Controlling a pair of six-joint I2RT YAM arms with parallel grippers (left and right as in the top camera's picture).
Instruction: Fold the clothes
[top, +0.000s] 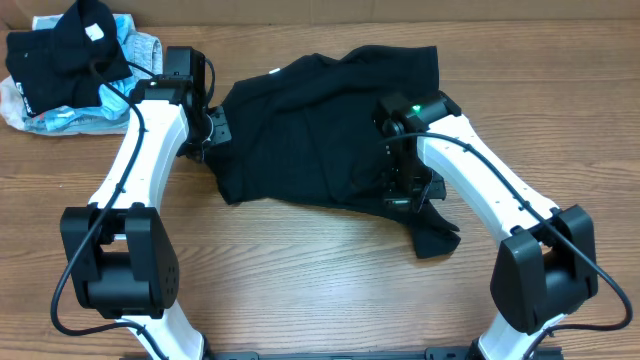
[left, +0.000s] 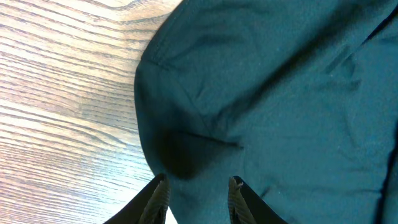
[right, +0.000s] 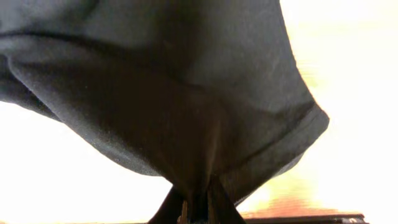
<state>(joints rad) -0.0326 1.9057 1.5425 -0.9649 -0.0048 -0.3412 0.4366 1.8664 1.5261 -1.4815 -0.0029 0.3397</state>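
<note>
From overhead I can hardly separate the right gripper (right: 198, 198) from the black shirt (top: 300, 130): dark hardware sits on dark cloth near the shirt's right front corner. Its wrist camera settles it. The two fingers are pressed together on a pinch of fabric, and the shirt hangs from them in a bunched fold with a hemmed edge at the right. Behind that fold the view is washed out to a bright blur, so I cannot read the surface there. The left gripper (left: 199, 185) is at the shirt's left edge with its fingers apart. The cloth's rounded edge lies just ahead of the tips, but the tips are seen from above near the bottom of the frame, so I cannot tell whether they touch it. The shirt lies rumpled across the middle of the table (top: 300, 290), its far side close to the back edge. There is bare wood between the shirt and the arm bases, and more to the right. A pile of clothes (top: 65, 60), black over pale blue, sits in the far-left corner just beyond the left wrist, partly clipped by the frame.
</note>
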